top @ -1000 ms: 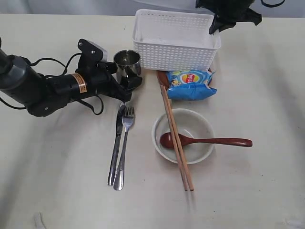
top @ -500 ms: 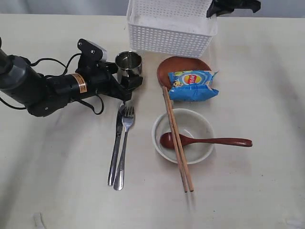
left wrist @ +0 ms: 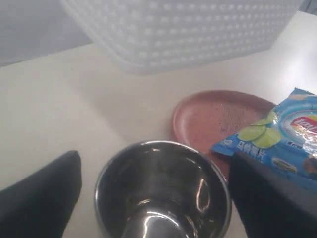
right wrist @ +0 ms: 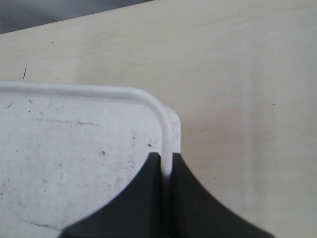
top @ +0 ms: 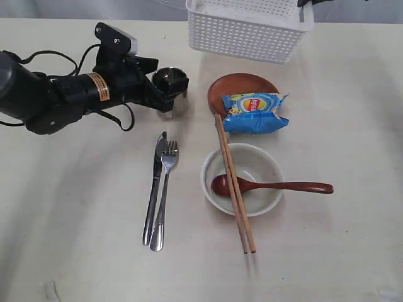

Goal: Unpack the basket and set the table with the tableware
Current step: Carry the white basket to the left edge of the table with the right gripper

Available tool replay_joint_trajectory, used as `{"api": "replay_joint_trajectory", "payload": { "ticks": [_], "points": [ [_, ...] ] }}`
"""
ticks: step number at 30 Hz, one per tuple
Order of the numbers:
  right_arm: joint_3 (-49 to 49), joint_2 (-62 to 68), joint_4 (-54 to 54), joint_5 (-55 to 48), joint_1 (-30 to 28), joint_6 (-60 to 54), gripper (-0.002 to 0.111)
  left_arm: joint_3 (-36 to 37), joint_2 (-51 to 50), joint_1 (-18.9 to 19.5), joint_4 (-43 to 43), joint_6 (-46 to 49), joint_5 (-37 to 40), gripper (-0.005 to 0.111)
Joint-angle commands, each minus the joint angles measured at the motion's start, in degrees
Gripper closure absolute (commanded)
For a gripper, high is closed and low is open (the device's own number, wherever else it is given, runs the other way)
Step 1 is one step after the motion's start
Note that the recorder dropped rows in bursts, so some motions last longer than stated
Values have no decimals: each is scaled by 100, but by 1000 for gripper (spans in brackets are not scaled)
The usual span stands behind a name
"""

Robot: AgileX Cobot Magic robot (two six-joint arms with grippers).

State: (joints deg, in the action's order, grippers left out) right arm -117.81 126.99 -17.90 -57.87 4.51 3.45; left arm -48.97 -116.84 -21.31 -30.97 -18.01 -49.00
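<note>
The white basket [top: 249, 31] is at the far edge of the table [top: 75, 220], and my right gripper [top: 305, 3] is shut on its rim [right wrist: 167, 158] at a corner. The steel cup [top: 171, 85] stands upright between the fingers of my open left gripper [top: 165, 88]. In the left wrist view a gap shows between the cup [left wrist: 163, 193] and one finger [left wrist: 44, 193]. Knife [top: 153, 189] and fork [top: 165, 189] lie side by side. Chopsticks [top: 236, 195] and a wooden spoon [top: 277, 186] rest across the bowl [top: 261, 163]. The brown plate [top: 242, 85] lies behind it.
A blue chip bag [top: 255, 112] lies on the near side of the plate, close beside the cup in the left wrist view [left wrist: 277, 129]. The left arm's black body and cables stretch across the left of the table [top: 50, 100].
The basket has travelled toward the far right edge with my right gripper on its rim, uncovering the plate. My left arm has risen a little, with the cup still between its fingers.
</note>
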Motion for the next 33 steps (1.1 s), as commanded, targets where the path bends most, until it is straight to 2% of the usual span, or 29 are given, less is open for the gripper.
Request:
{"api": "replay_joint_trajectory", "payload": {
  "ticks": [1,9,13,16,18,22,23,27,33],
  "points": [
    [-6,-203,8,54,130,-34,109,-12,522,6,-35,-50,396,31],
    [-433,-205,8,213,723,-33,109,-12,1708,6,58,1,1028,31],
    [-723,-205,8,89,1087,-144,109,-12,2356,6,959,212,1752,34],
    [-884,-205,34,33,1368,-180,109,-12,2952,6,2233,739,2505,50],
    [-949,-205,130,3,1545,-180,109,-12,3487,33,2909,1390,2896,66],
    [-949,-195,289,-132,1876,-345,109,-12,4581,76,2977,1891,3518,103],
    [-949,-194,289,-166,1983,-571,109,-12,4877,76,2961,2075,3657,106],
    [-1006,-194,267,-329,2455,-1416,109,-12,5805,88,2953,2295,4037,107],
    [-1016,-194,-136,-432,3253,-2994,109,-12,6499,346,3030,2175,4609,107]
  ]
}}
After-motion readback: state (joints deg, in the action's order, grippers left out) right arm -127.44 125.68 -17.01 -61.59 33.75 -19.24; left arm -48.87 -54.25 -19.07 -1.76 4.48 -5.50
